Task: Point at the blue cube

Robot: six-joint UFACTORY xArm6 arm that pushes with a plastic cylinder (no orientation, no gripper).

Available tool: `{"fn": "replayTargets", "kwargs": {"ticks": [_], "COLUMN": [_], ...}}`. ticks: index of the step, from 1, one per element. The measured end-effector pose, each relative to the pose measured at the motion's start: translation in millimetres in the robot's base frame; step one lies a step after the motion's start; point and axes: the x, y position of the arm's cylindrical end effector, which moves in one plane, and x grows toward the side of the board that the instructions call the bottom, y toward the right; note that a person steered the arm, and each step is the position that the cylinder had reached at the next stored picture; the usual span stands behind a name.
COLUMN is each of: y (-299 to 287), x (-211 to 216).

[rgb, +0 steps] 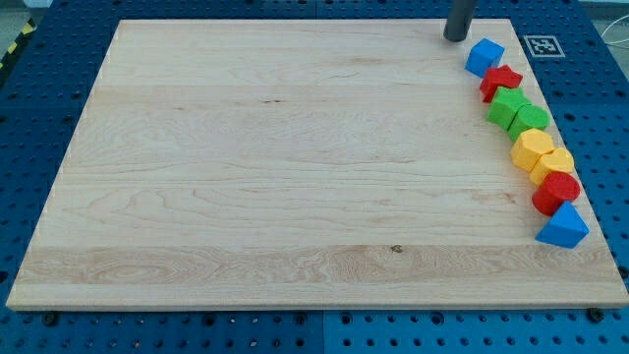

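The dark rod point(459, 20) is cut off by the view's top edge, so only its lower part shows. The green star block hides a bit of the red star block. The red cylinder point(556, 190) is partly hidden behind the blue triangle block point(562, 228).

I work over a pale wooden board point(295, 167) with clear grain and a small dark knot near the view's bottom. It lies on a blue metal table point(39, 88) drilled with rows of small holes, which shows on every side of the board. A black-and-white square marker point(543, 45) sits at the board's top right corner. Yellow-and-black striped tape point(14, 47) crosses the top left corner. The light is even and soft.
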Motion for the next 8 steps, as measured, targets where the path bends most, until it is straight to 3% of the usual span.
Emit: {"fn": "replayTargets", "kwargs": {"ticks": [3, 5, 8], "y": [10, 68, 73], "x": [2, 6, 33]}}
